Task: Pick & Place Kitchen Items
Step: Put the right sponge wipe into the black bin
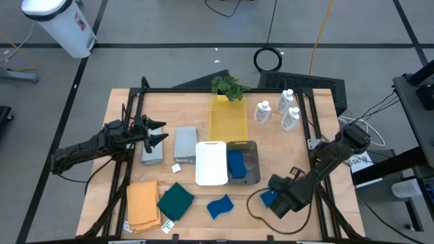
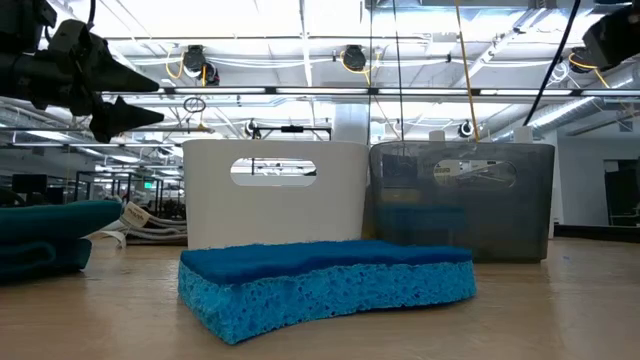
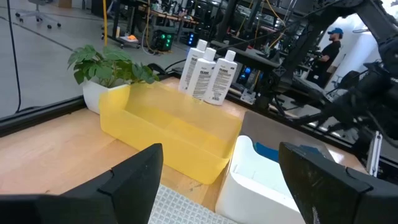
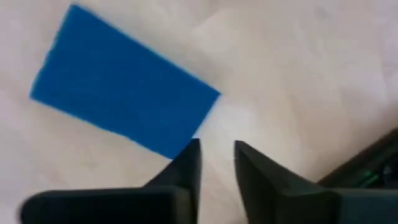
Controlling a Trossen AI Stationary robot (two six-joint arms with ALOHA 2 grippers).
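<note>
From above, the right gripper [image 1: 279, 201] sits in the lower right of the frame, directly over a blue sponge [image 1: 268, 197] whose edge peeks out on its left side. A second sponge [image 1: 220, 206] lies loose at lower centre, and more blue shows inside the grey bin [image 1: 251, 163] beside the white bin [image 1: 211, 163]. The left gripper [image 1: 157, 133] hovers at centre left beside the grey cloth [image 1: 185, 143], fingers spread wide. The orange-tan cloth [image 1: 142, 204] and dark green cloth [image 1: 176, 200] lie at lower left; three white bottles [image 1: 278, 108] stand at upper right next to the yellow bin [image 1: 227, 119].

At table height, the loose sponge fills the lower centre, with both bins behind it.

The left wrist camera looks past its parted fingers toward the yellow bin, the bottles and the plant [image 3: 106, 62].

The right wrist camera shows its fingers [image 4: 186, 165] with only a narrow gap, empty. The sponge lies flat in the upper left of that frame, its long axis running diagonally down toward the fingertips, its lower corner just beside them. The right arm is plainly the nearer; I judge the jaws must widen and shift over the sponge to take it.
</note>
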